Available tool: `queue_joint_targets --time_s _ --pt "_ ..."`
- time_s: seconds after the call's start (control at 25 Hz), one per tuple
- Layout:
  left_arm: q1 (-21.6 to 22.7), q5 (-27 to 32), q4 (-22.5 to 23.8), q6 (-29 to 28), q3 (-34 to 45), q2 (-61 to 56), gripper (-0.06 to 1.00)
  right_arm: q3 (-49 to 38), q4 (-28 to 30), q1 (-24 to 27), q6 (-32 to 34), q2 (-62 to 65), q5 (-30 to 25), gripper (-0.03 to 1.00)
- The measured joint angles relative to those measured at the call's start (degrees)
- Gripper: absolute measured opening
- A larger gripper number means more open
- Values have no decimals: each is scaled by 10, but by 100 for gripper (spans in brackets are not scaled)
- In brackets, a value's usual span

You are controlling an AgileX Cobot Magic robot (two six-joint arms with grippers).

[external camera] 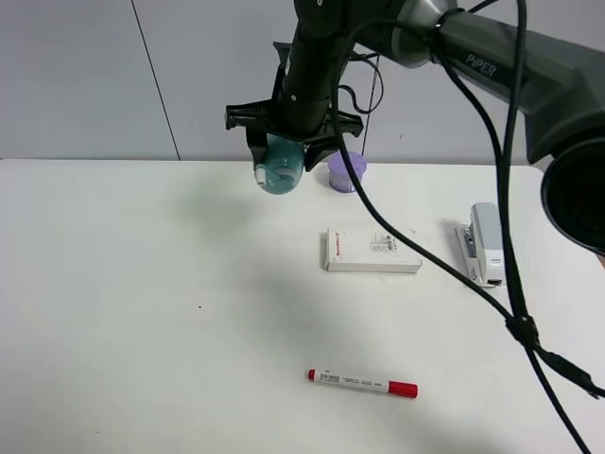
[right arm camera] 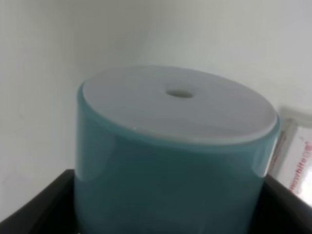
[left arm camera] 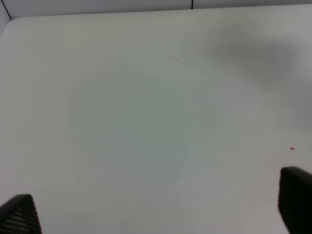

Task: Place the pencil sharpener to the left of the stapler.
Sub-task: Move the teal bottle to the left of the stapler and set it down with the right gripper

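Observation:
The teal pencil sharpener (external camera: pixel 281 171) hangs above the table near the back middle, its white end facing down-left. My right gripper (external camera: pixel 284 151) is shut on it, reaching across from the right. The right wrist view is filled by the sharpener (right arm camera: pixel 175 161), its white face with a small hole turned outward, between the dark fingers (right arm camera: pixel 36 209). The light grey stapler (external camera: pixel 484 243) lies at the right side of the table. My left gripper (left arm camera: pixel 156 214) is open over bare table; only its two fingertips show, and it is out of sight in the exterior view.
A purple round container (external camera: pixel 346 172) stands just right of the held sharpener. A flat white box (external camera: pixel 372 250) lies between the sharpener and the stapler. A red-capped marker (external camera: pixel 362 382) lies near the front. Black cables (external camera: pixel 515 322) hang over the right side.

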State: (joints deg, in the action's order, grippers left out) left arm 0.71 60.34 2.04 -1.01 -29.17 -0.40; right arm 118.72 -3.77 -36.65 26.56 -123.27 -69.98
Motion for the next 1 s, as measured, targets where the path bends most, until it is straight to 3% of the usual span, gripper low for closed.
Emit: queue_joint_targets --time_s 0.44,1.0 --pt "0 0 0 0 0 0 99 -252 21 92 -24 146 -1 64" --pt "0 0 0 0 0 0 99 -447 59 178 -59 239 10 64"
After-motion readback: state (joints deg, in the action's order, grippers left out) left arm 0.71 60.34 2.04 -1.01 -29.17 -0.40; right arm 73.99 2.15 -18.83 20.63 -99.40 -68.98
